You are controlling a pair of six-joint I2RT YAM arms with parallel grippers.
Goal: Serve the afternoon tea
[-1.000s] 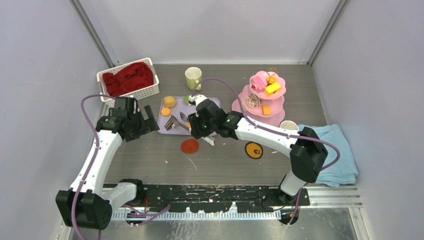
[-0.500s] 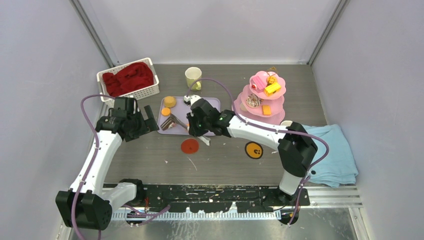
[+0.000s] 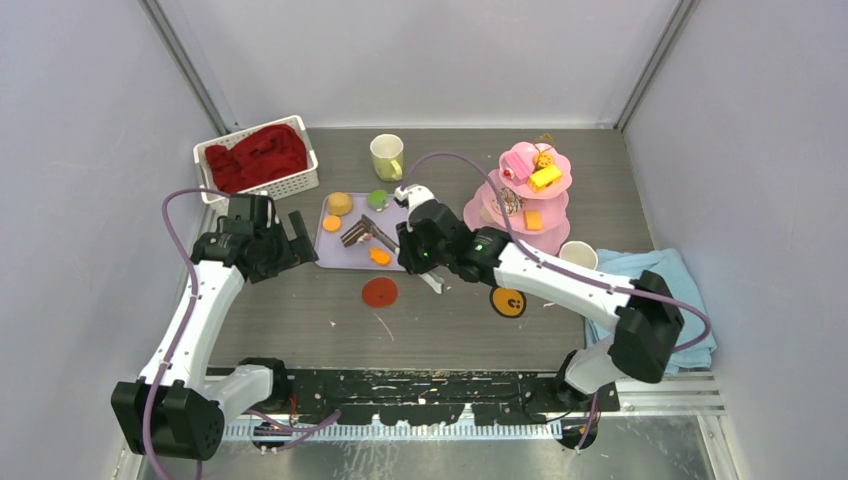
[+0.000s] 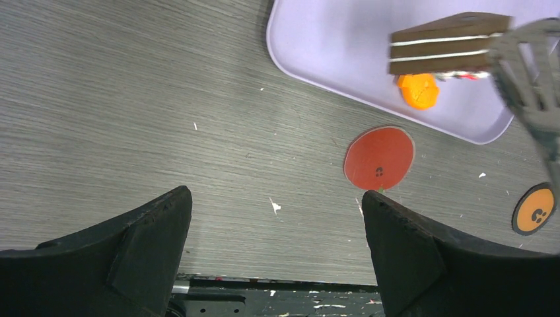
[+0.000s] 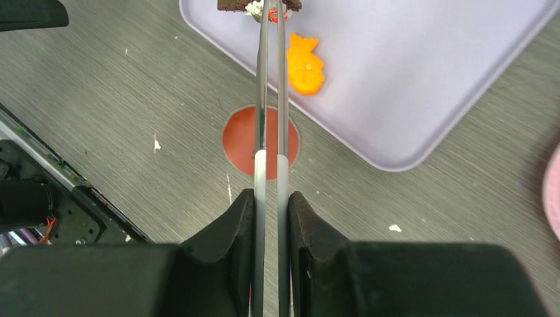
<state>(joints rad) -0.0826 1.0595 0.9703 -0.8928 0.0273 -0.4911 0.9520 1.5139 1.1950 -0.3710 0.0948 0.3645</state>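
My right gripper [image 5: 271, 205] is clamped on the handle of a pair of metal tongs [image 5: 271, 99], jaws squeezed almost together so the two blades run nearly parallel up the middle of the right wrist view. My left gripper [image 4: 274, 195] hangs wide open over bare table at the lower left, holding nothing.

Under the blades lies a flat red disc [image 5: 259, 140], then the near corner of the lavender tray [image 5: 422, 99]. An orange fish biscuit [image 5: 305, 64] lies on the tray just right of the tongs. At the top edge of that view the tong tips pinch a slice of layered chocolate cake [image 5: 259, 5]. In the overhead view it sits at centre left, over the tray, and I cannot tell whether it is off the surface.

The cake looks like a light, stiff toy with smooth sides, so I judge it could swivel or slip between thin tips. A pinch across the broad flat faces, near the middle, should hold best.

Further off, upper right, the pink stand [image 3: 480, 215] already carries sweets. A yellow-green mug [image 3: 386, 155] stands beyond the tray.
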